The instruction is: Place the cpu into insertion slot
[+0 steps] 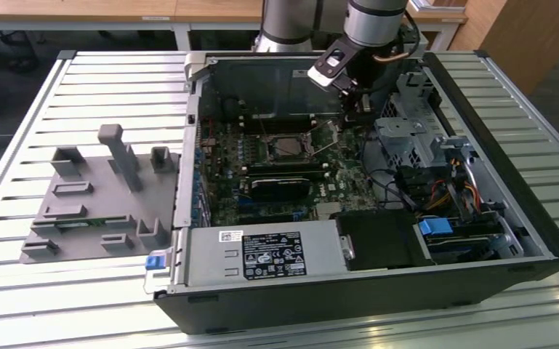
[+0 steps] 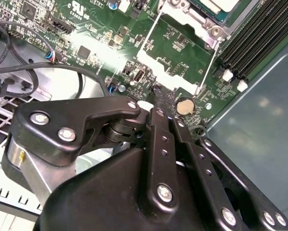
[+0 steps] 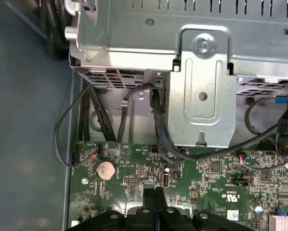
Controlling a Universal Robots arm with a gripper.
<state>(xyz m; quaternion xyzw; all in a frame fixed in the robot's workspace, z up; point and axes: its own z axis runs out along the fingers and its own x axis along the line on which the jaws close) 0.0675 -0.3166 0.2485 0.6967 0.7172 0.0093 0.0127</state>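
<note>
The cpu is a small silvery-grey square lying flat inside the insertion slot in the middle of the green motherboard; its edge also appears in the second wrist view. The slot's metal cover frame stands swung open beside it. My gripper hangs over the board to the exterior view's right of the slot, apart from the cpu. Its black fingers are pressed together, shut, with nothing between them, and the tip hovers near a coin battery.
The open computer case lies on a slatted metal table. A metal drive cage with black cables stands close by the gripper. A power supply fills the near end. A grey fixture tray sits at the exterior view's left.
</note>
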